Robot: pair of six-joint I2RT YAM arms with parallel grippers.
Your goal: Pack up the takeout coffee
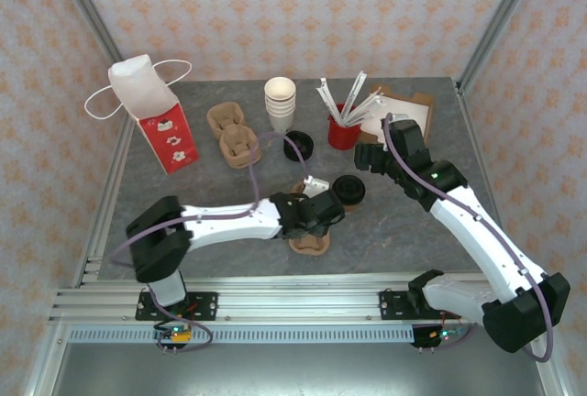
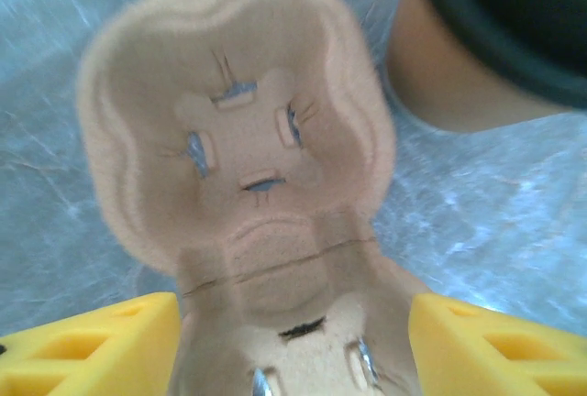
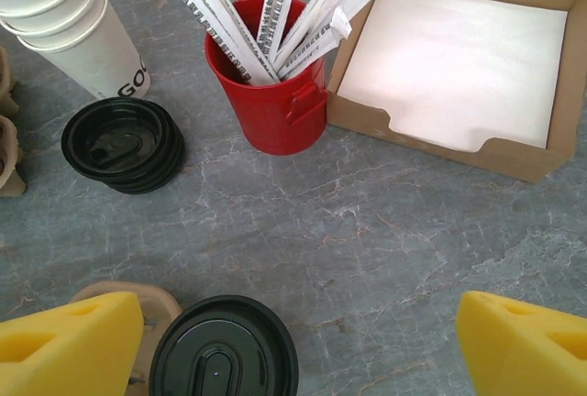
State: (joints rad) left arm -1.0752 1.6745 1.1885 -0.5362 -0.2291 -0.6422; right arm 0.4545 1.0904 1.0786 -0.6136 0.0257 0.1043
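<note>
Beside the takeout coffee (image 2: 504, 29), the left end effector (image 2: 293, 313) gapes astride a carrier (image 2: 238, 139).

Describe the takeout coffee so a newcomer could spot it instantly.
Start at the red cup of paper-wrapped sticks, far across the table. Just on its near side stands the takeout coffee. Unlike the loose black lids nearby, its lid caps a tan cup.

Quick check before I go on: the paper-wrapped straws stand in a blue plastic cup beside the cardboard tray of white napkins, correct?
Not quite. The plastic cup holding the paper-wrapped straws is red, not blue. It does stand beside the cardboard tray of white napkins, as the right wrist view shows.
</note>
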